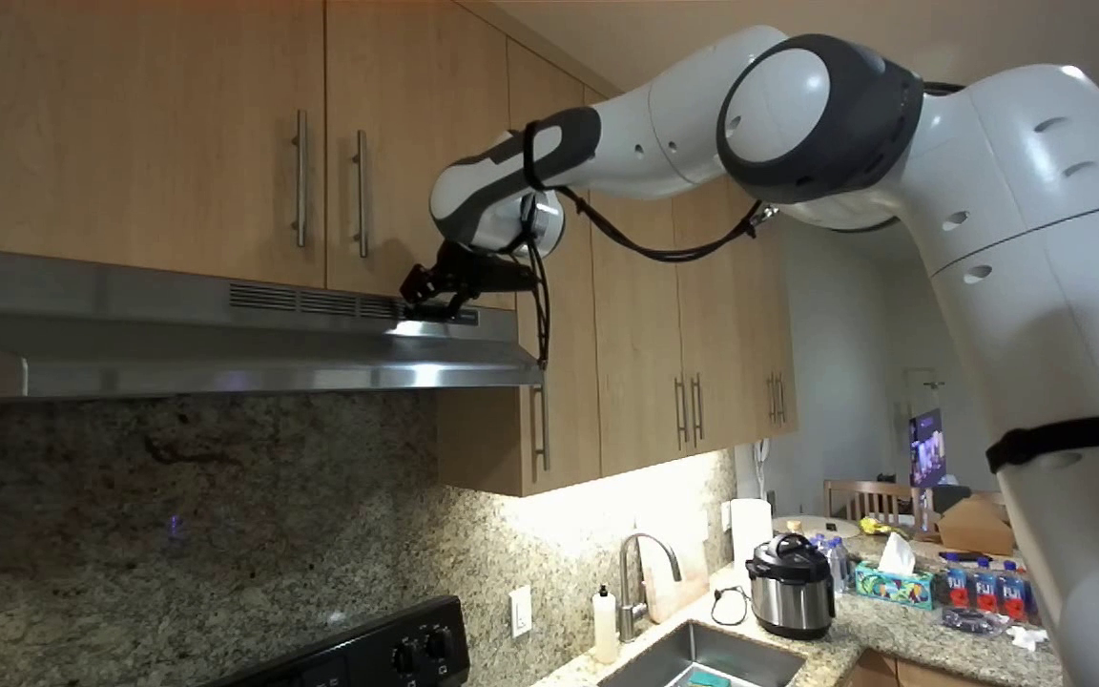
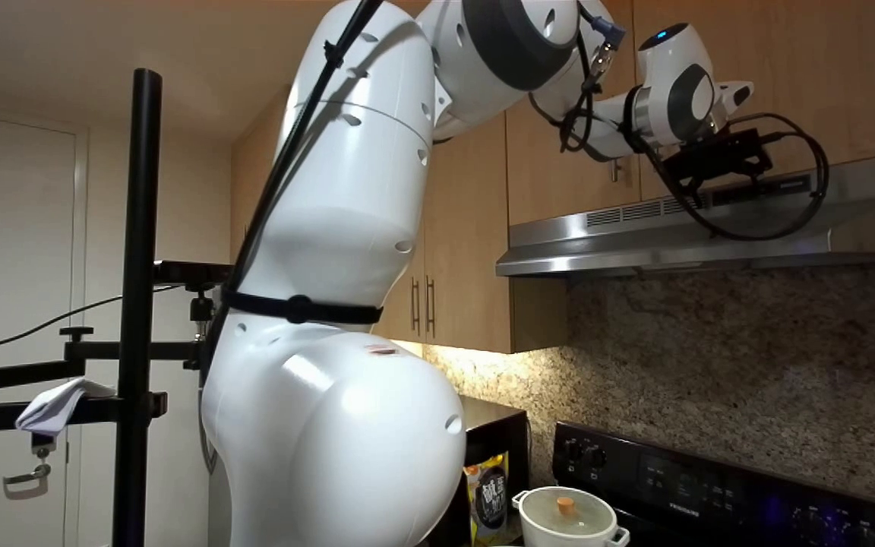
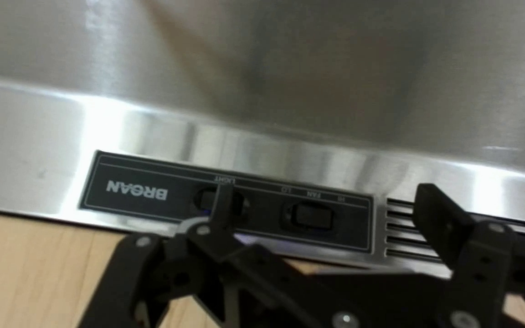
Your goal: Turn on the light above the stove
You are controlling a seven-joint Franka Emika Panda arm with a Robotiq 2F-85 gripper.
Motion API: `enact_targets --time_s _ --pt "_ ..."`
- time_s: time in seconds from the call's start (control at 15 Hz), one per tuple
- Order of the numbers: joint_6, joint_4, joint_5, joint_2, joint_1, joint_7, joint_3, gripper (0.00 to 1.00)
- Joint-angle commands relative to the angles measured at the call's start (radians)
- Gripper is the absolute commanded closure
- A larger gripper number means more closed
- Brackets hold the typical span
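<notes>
Bright light spills from beneath the cabinets (image 1: 635, 382) at five o'clock in an exterior view; the granite backsplash (image 1: 254, 515) at eight lies dim. In an exterior view, highlights gleam on the arm (image 2: 331, 251) at seven, a shadow crossing it at eleven. In the wrist view, glare streaks the steel hood (image 3: 335, 91) at nine and three; the switch panel (image 3: 262, 214) looks soft.

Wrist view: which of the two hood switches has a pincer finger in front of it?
The LIGHT switch, nearer the BROAN lettering; the finger partly hides it. The FAN switch, nearer the vent slots, is unobstructed.
</notes>
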Motion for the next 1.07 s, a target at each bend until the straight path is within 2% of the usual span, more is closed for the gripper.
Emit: enact_targets --time_s 0.0,0.2,0.27,0.53,1.0 --pt "-0.053 0.078 -0.044 0.04 -0.019 0.049 0.017 0.0" --pt "-0.097 0.121 -0.057 0.063 -0.017 0.059 0.019 0.0" --pt "-0.107 0.127 -0.049 0.067 0.007 0.055 -0.009 0.0" --pt "-0.153 0.158 -0.043 0.085 0.01 0.059 -0.021 0.0" --pt "-0.159 0.13 -0.016 0.072 0.002 0.036 -0.025 0.0"
